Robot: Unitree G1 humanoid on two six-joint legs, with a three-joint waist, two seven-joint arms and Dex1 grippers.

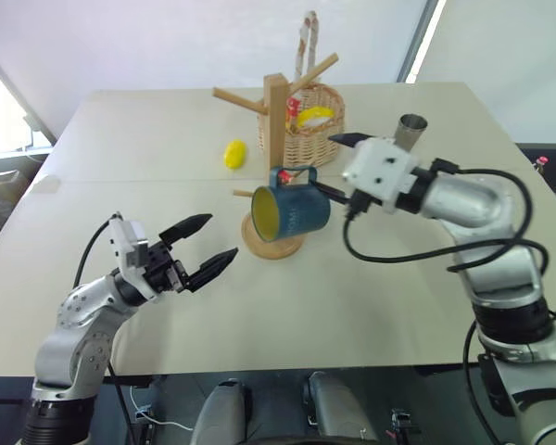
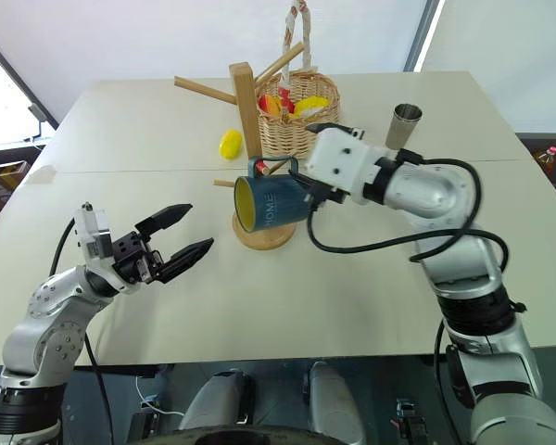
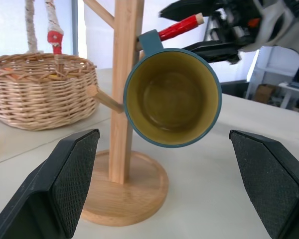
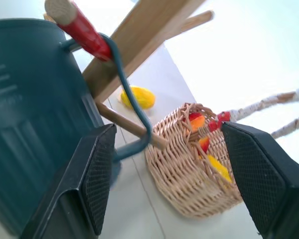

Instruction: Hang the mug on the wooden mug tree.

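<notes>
The teal-blue mug (image 1: 292, 211), yellow inside, hangs by its loop handle (image 4: 139, 114) on a red-tipped peg (image 3: 182, 27) of the wooden mug tree (image 1: 276, 120), its mouth facing my left gripper. My right gripper (image 1: 334, 167) is open just right of the mug, one finger above the handle and one along the mug's side, gripping nothing. My left gripper (image 1: 218, 237) is open too, low over the table to the left of the tree's round base (image 3: 124, 199), and holds nothing.
A wicker basket (image 1: 320, 130) holding fruit stands just behind the tree. A yellow lemon (image 1: 234, 153) lies to the basket's left. A steel tumbler (image 1: 410, 132) stands at the back right, behind my right wrist.
</notes>
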